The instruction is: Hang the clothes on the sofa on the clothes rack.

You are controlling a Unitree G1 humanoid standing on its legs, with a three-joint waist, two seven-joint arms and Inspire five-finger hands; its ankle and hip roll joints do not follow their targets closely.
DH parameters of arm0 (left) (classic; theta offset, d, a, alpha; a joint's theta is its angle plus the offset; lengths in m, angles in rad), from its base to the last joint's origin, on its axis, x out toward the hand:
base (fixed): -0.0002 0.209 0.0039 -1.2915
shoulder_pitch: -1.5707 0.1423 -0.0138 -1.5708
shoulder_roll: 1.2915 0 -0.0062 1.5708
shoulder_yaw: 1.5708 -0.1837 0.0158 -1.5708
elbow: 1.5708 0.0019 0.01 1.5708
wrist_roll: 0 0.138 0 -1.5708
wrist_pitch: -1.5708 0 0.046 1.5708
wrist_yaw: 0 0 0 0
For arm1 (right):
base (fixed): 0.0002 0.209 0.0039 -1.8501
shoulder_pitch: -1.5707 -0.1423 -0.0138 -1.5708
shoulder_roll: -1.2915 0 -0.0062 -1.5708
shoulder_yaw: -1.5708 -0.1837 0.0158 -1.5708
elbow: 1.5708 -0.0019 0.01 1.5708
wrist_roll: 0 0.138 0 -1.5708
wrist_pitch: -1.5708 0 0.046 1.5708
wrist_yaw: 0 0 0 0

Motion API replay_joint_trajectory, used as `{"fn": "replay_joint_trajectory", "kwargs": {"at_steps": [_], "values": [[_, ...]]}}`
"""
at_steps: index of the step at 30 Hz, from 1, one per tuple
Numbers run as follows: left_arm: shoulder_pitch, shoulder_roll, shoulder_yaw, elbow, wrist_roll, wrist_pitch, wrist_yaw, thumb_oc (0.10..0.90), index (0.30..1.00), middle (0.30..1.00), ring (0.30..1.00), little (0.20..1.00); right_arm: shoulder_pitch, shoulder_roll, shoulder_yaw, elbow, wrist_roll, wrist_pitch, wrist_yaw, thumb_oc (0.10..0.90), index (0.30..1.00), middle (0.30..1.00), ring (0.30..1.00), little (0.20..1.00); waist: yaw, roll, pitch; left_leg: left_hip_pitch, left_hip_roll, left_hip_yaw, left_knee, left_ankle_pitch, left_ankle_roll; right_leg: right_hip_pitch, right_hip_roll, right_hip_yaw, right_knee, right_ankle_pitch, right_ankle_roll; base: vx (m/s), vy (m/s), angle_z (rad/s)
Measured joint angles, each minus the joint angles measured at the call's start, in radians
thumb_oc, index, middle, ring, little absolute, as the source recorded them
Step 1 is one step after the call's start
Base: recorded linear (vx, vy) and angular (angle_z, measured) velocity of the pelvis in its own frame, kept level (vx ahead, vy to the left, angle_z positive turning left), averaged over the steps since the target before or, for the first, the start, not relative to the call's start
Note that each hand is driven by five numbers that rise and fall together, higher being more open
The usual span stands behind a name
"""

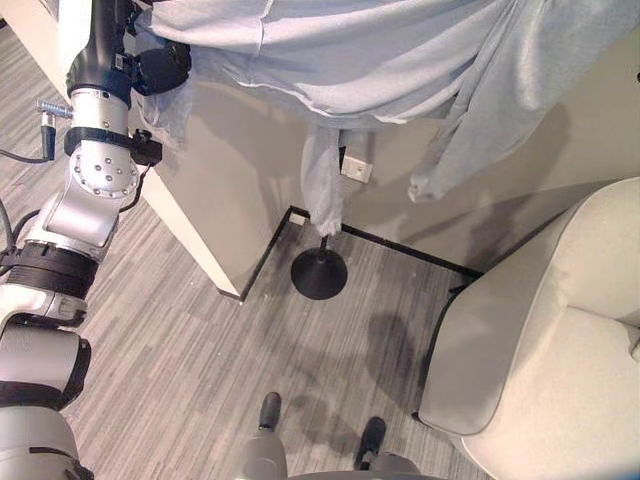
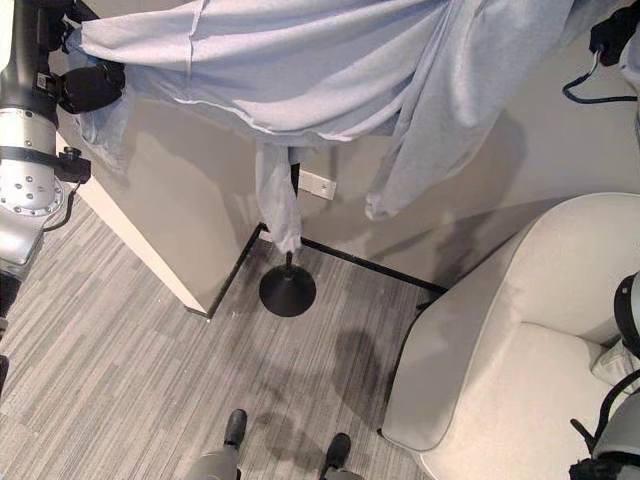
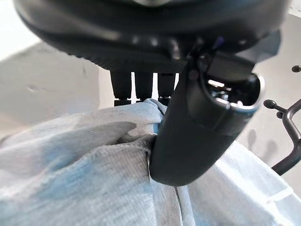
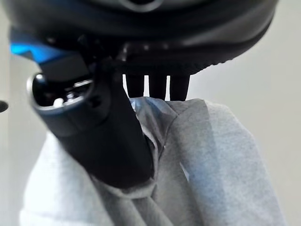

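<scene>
Sofa (image 1: 540,350) is sitting nearest, pale cushion showing no clothes on it. Just beyond its front corner the rack base (image 1: 319,273) is standing on the floor (image 1: 180,330), by the wall (image 1: 230,180) corner. The rack pole is rising from that base and is mostly hidden behind a hanging sleeve.

Above the base, the garment (image 2: 300,70), a light grey sweatshirt, is being held up spread wide, sleeves dangling toward the base. So the task's thing is off the sofa, up in both hands, not yet on the rack.

Left hand (image 3: 197,127) is pinching the cloth, thumb pressed over a fold with fingers behind it. Right hand (image 4: 103,132) is doing the same on its end, thumb clamping bunched fabric. A rack hook (image 3: 289,136) is showing just past the left hand.

Risks, as judgement:
- Cloth is spread flat and wide, so it may drape against the pole instead of catching a hook, then slide down to the base on release.
- A dangling sleeve may snag the pole and drag the garment off line.
- Pinch grips are small; a tug could pull the fabric free.
- Pushing on the pole could tip the rack.
</scene>
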Motion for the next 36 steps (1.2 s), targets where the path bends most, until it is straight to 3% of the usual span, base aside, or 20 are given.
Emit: {"fn": "replay_joint_trajectory", "kwargs": {"at_steps": [6, 12, 18, 27, 33, 34, 35, 36], "values": [[-0.008, -0.002, 0.0, 0.013, -0.003, -0.003, 0.004, 0.4, 0.3, 0.3, 0.3, 0.3, -0.073, 0.0, 0.018, 0.012, 0.017, -0.002, -0.005, 0.4, 0.3, 0.3, 0.3, 0.3, 0.0, -0.002, 0.001, -0.012, -0.001, -0.002, 0.0, 0.0, 0.0, -0.008, -0.001, -0.005, 0.0, 0.0, 0.0, 0.06, -0.01, 0.01], [-0.046, -0.023, -0.018, 0.042, -0.007, -0.007, 0.019, 0.4, 0.3, 0.3, 0.3, 0.3, -0.081, 0.005, 0.018, 0.037, 0.082, -0.006, -0.021, 0.4, 0.3, 0.3, 0.3, 0.3, 0.002, -0.026, -0.001, -0.016, 0.0, -0.003, 0.0, 0.002, -0.001, -0.011, 0.0, -0.006, 0.0, 0.0, 0.0, 0.04, -0.021, 0.0], [-0.125, -0.04, -0.102, 0.125, -0.007, -0.013, 0.05, 0.4, 0.3, 0.3, 0.3, 0.3, -0.148, 0.07, 0.122, 0.183, 0.093, -0.001, -0.037, 0.4, 0.3, 0.3, 0.3, 0.3, 0.004, -0.041, -0.006, -0.028, 0.004, -0.004, 0.001, 0.007, -0.006, -0.021, 0.008, -0.006, 0.0, 0.0, 0.0, 0.03, -0.033, 0.01], [-0.157, -0.079, -0.112, 0.161, -0.011, 0.001, 0.062, 0.4, 0.3, 0.3, 0.3, 0.3, -0.149, 0.083, 0.152, 0.179, 0.074, 0.023, -0.045, 0.4, 0.3, 0.3, 0.3, 0.3, 0.0, -0.064, -0.013, -0.067, 0.016, 0.001, 0.001, 0.014, -0.013, -0.063, 0.017, 0.005, 0.0, 0.001, -0.001, 0.06, 0.023, -0.02], [-0.157, -0.084, -0.112, 0.16, -0.009, 0.008, 0.069, 0.4, 0.3, 0.3, 0.3, 0.3, -0.149, 0.082, 0.149, 0.155, 0.072, 0.039, -0.045, 0.4, 0.3, 0.3, 0.3, 0.3, 0.0, -0.064, -0.013, -0.061, 0.001, 0.012, 0.0, 0.013, -0.01, -0.062, 0.004, 0.011, 0.001, 0.001, 0.0, 0.1, 0.228, -0.03], [-0.156, -0.097, -0.12, 0.159, -0.008, 0.03, 0.072, 0.4, 0.3, 0.3, 0.3, 0.3, -0.14, 0.08, 0.113, 0.122, 0.04, 0.046, -0.045, 0.4, 0.3, 0.3, 0.3, 0.3, -0.019, -0.05, -0.005, -0.032, -0.037, 0.025, 0.003, 0.001, 0.023, -0.075, -0.043, 0.03, 0.079, -0.016, 0.017, 0.01, 0.31, -0.03], [-0.157, -0.107, -0.119, 0.159, -0.008, 0.036, 0.077, 0.4, 0.3, 0.3, 0.3, 0.3, -0.14, 0.078, 0.113, 0.115, 0.03, 0.048, -0.046, 0.4, 0.3, 0.3, 0.3, 0.3, -0.026, -0.041, -0.001, -0.026, -0.042, 0.025, 0.007, -0.008, 0.037, -0.088, -0.057, 0.04, 0.125, -0.023, 0.025, 0.07, 0.25, 0.01], [-0.157, -0.127, -0.119, 0.162, -0.008, 0.046, 0.086, 0.4, 0.3, 0.3, 0.3, 0.3, -0.132, 0.075, 0.111, 0.095, 0.023, 0.049, -0.05, 0.4, 0.3, 0.3, 0.3, 0.3, -0.046, -0.014, 0.019, 0.008, -0.047, 0.027, 0.004, -0.003, 0.055, -0.133, -0.094, 0.092, 0.277, -0.041, 0.037, 0.08, 0.054, 0.11]]}}
